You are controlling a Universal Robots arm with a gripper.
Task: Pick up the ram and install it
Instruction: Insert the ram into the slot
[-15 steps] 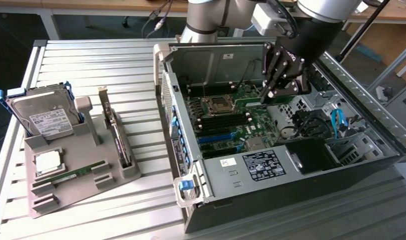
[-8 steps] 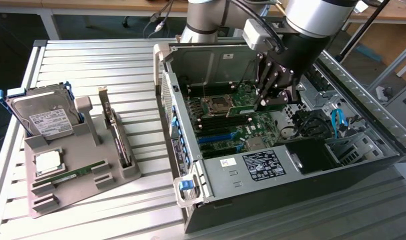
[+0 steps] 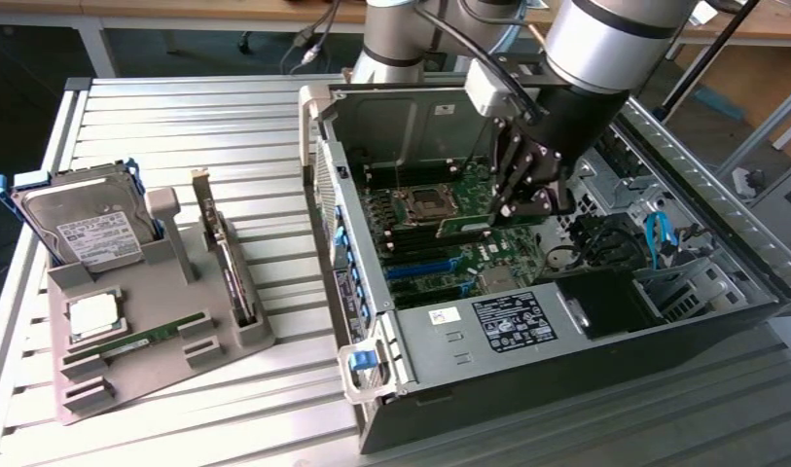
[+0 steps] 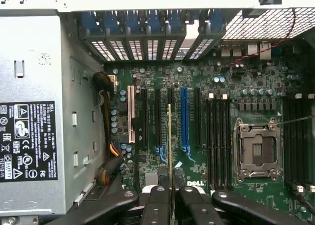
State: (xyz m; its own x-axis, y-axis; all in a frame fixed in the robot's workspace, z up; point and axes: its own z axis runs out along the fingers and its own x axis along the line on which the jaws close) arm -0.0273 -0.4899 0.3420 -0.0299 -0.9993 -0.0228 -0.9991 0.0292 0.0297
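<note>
Ram [image 4: 170, 136] apparently clamped edge-on inside pincer [image 4: 170, 198].

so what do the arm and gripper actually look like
The arm is a silver-grey tube with a dark band, turning black at the wrist. A pale boxy module sits on the wrist, and a black cable runs alongside. The gripper is black, with jointed link fingers dotted with silver bolts.

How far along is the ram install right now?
Done: the ram is picked up, gripped edge-on in the gripper. In hand: it hangs inside the open computer case over the motherboard. Left: it is not yet seated in a memory slot.
</note>
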